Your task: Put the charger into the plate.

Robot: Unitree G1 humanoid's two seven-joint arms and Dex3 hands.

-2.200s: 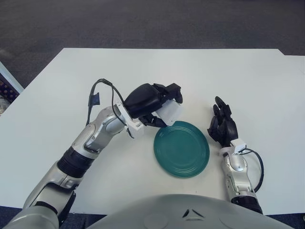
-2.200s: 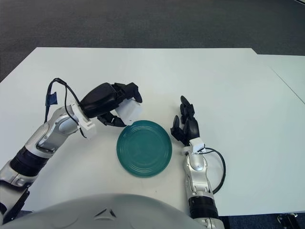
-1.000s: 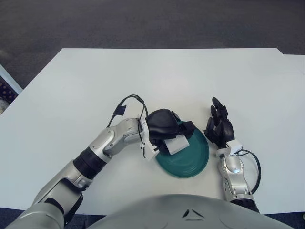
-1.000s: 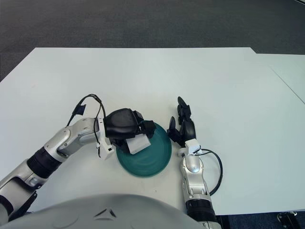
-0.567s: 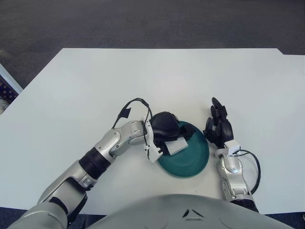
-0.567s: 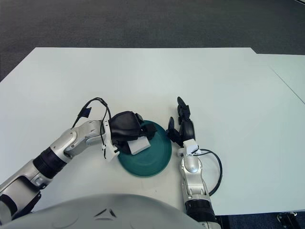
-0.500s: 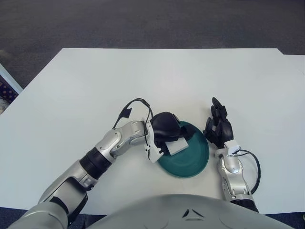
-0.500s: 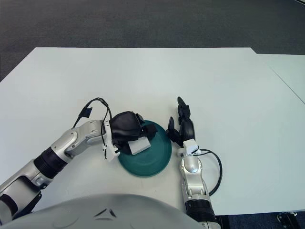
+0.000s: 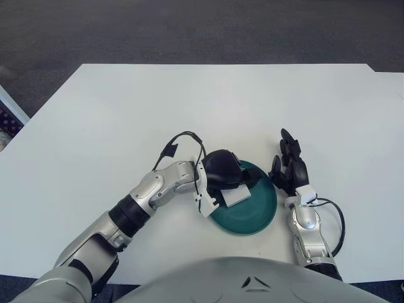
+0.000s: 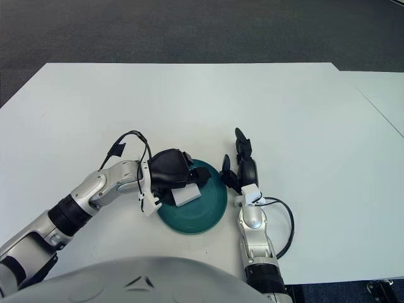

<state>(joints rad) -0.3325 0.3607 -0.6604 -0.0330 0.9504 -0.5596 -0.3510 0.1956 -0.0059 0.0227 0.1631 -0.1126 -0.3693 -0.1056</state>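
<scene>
Left eye view: the left hand point(image 9: 222, 173) is low over the left part of the green plate point(image 9: 259, 211), which sits on the white counter point(image 9: 189, 101). Its dark fingers are curled around the white charger point(image 9: 237, 195), which lies inside the plate near the left rim; whether the charger rests on the plate surface I cannot tell. The silver forearm runs from the lower left, with a black cable looping above the wrist. The right hand point(image 9: 289, 169) shows just beside the plate's right edge, fingers extended and loose, holding nothing.

Right eye view: the same scene appears slightly shifted. The left hand point(image 10: 170, 172) covers the plate's point(image 10: 211, 211) upper-left portion, clamped on the charger point(image 10: 187, 195), whose pale block pokes out below the fingers over the green dish. The right hand point(image 10: 241, 167) stands right of the plate, close to its rim, fingers straight and apart.
</scene>
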